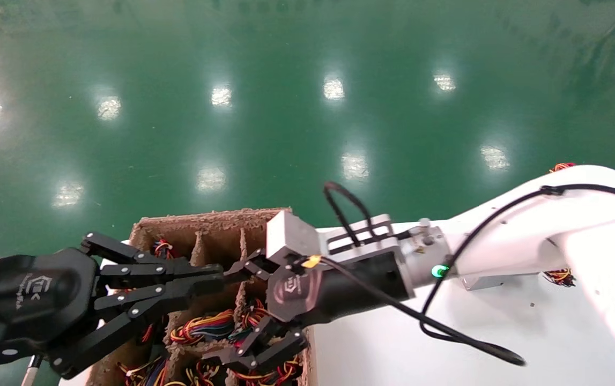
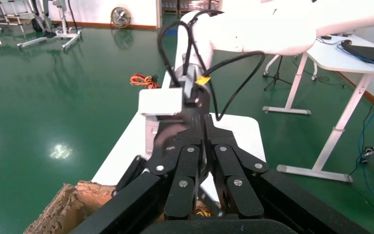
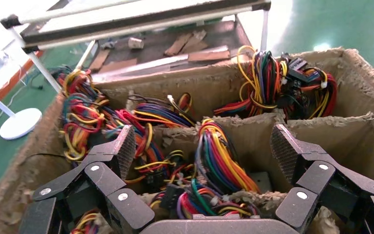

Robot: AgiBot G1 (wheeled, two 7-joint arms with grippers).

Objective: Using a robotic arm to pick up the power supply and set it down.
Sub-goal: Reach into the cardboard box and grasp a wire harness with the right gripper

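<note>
The robotic arm (image 1: 527, 236), white with a green light at its wrist, reaches in from the right. Its right gripper (image 1: 232, 313) (image 3: 204, 146) hangs open over a cardboard box (image 1: 178, 225) of compartments. Between its ribbed pads (image 3: 125, 148) lies a bundle of coloured wires (image 3: 219, 156). Under that bundle a patch of grey metal (image 3: 265, 181) shows, the only visible part of the power supply. The pads touch nothing. My left gripper (image 1: 227, 276) (image 2: 202, 129) is shut and empty, above the box, higher than the right gripper.
Other compartments (image 3: 282, 87) hold more wire bundles (image 3: 92, 117). A white table (image 1: 420, 343) lies right of the box, with a grey metal box (image 1: 492, 280) and its wires (image 1: 559, 276) under the arm. A black cable (image 1: 446, 327) loops over the table. Green floor (image 1: 286, 80) lies beyond.
</note>
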